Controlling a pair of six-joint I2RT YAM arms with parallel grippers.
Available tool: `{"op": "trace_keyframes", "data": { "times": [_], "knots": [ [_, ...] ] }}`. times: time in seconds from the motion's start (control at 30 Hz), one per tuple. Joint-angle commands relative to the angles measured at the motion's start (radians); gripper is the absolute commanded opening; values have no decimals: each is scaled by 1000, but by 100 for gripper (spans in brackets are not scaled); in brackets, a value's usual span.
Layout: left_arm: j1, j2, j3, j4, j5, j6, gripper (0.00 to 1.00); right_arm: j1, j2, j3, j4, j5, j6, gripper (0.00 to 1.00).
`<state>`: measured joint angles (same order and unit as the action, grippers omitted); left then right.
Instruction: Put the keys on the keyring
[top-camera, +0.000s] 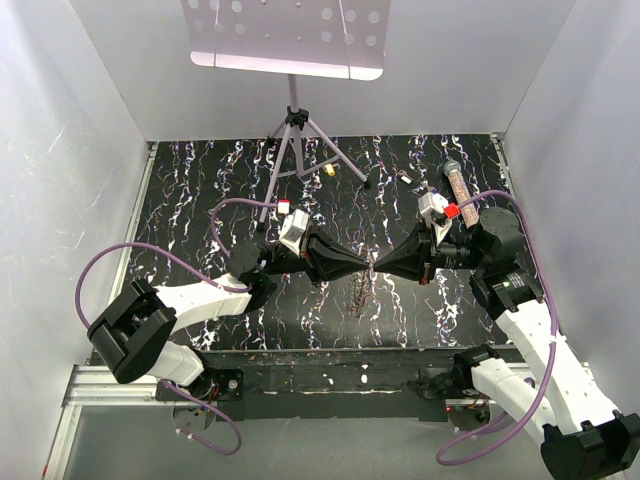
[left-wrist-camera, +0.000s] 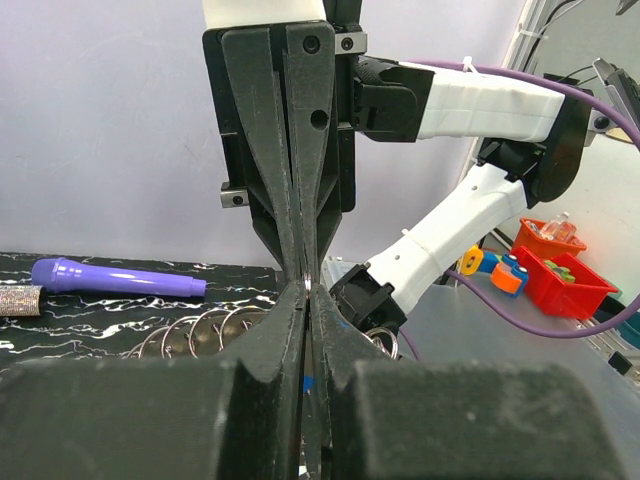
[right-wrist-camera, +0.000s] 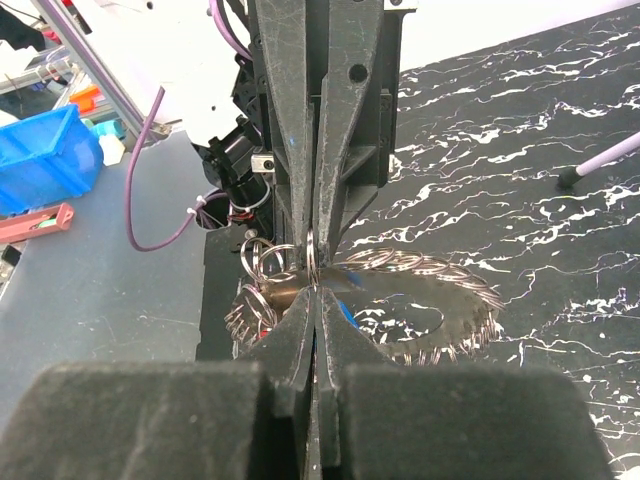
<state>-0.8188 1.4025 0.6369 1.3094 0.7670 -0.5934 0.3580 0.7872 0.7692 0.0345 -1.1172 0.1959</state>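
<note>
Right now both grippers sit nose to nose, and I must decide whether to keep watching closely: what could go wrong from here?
1. The left gripper and right gripper, both shut, meet tip to tip; a slightly misaligned push could make the fingertips collide or slip.
2. A small ring stands right at that junction; it could pop free.
3. The keyring hangs directly below, so anything dropped might vanish among its coils.

1x keyring (right-wrist-camera: 487, 297), 1x pen (left-wrist-camera: 115, 278), 1x tube (top-camera: 455, 182)

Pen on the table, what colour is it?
Purple. The pen shows best in the left wrist view.
</note>
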Motion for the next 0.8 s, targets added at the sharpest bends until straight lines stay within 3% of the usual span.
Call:
{"op": "trace_keyframes", "data": {
  "times": [0.0,0.77],
  "knots": [
    [4,-26,37,225,-21,-2,0,4,0,22,-12,-4,-3,1],
    [6,-45,46,229,-23,-16,0,13,12,-18,30,13,108,1]
  ]
}}
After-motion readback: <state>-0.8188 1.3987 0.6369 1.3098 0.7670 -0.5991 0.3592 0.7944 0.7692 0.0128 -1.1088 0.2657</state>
